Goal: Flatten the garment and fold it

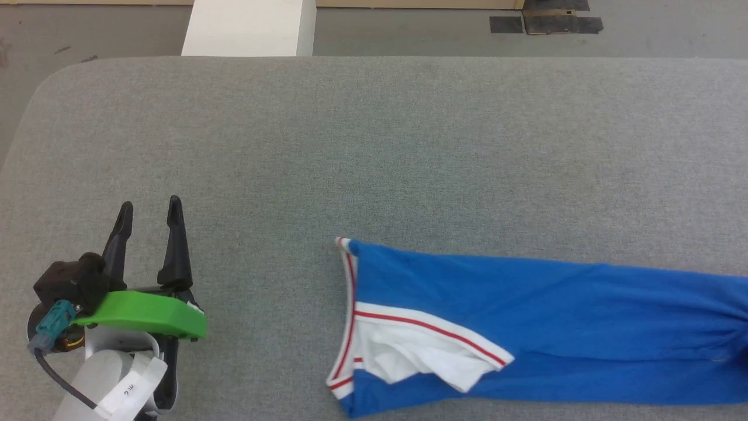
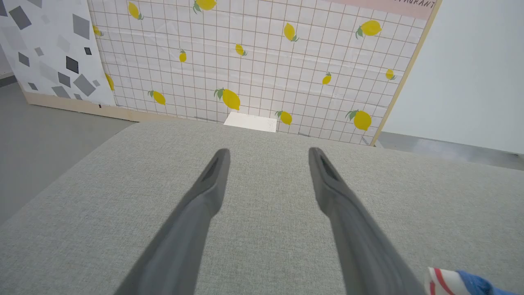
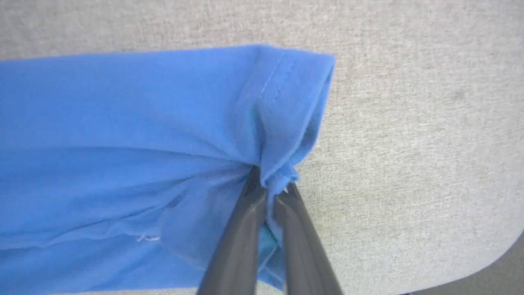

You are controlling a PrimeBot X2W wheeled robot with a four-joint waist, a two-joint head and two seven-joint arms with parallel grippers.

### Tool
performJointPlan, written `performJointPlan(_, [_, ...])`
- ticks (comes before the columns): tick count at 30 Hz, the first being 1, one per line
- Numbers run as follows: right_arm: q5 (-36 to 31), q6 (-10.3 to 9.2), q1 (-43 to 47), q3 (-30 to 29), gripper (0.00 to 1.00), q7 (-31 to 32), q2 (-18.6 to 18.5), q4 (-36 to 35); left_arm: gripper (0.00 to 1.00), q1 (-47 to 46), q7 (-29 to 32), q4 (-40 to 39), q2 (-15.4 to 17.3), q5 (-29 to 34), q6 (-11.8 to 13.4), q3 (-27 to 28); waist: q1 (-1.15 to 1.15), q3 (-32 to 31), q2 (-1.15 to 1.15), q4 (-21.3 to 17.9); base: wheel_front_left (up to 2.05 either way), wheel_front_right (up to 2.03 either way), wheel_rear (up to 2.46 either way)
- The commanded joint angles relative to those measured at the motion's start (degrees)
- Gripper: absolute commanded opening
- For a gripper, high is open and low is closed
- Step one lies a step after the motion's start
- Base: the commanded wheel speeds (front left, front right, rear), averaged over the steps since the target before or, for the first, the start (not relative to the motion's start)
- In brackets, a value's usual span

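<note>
- The garment (image 1: 526,327) is lying as a long blue band along the near right of the grey tabletop (image 1: 374,146). Its red-and-white trimmed end points left, roughly mid-table.
- Right tool (image 3: 272,182) is clamped tight on a bunched bit of blue hem at the band's right end.
- Left tool (image 1: 150,203) is over the near left, fingers spread wide with nothing in them, well apart from the cloth.
- A lemon-print panel (image 2: 262,61) stands past the far edge.

I count one jersey (image 1: 555,316), one bench (image 1: 374,146), and two hands: my left hand (image 1: 150,203) and my right hand (image 3: 272,180).
</note>
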Motion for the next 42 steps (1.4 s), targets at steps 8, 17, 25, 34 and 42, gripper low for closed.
performJointPlan(8, [-5.6,-0.14,-0.7,-5.0,0.00,3.4,3.0,-2.6,1.00,0.5,-0.1,0.5,0.2,0.1,0.1,-0.5,0.00,-0.6,0.00,-0.2,0.00,0.00,0.00])
performJointPlan(17, [-6.9,-0.14,0.2,-2.6,0.00,9.5,3.5,-8.2,1.00,1.4,0.6,1.4,0.9,0.6,0.8,-1.0,0.00,-2.6,0.00,-0.8,0.00,0.00,0.00])
performJointPlan(25, [-4.3,-0.14,1.1,4.7,0.00,20.7,2.1,-18.9,1.00,2.7,1.7,1.7,1.4,0.6,1.7,-1.2,0.00,-4.5,0.00,-1.6,0.00,0.00,0.00])
performJointPlan(34, [2.7,-0.14,-1.0,15.3,0.00,25.7,5.4,-29.3,1.00,3.5,1.9,1.6,1.2,0.0,2.0,-1.5,0.00,-5.5,0.00,-1.6,0.00,0.00,0.00])
performJointPlan(42, [7.2,-0.14,-6.6,26.4,0.00,21.3,11.7,-27.0,1.00,3.6,1.9,0.9,1.0,-0.3,2.2,-1.8,0.00,-5.5,0.00,-0.4,0.00,0.00,0.00])
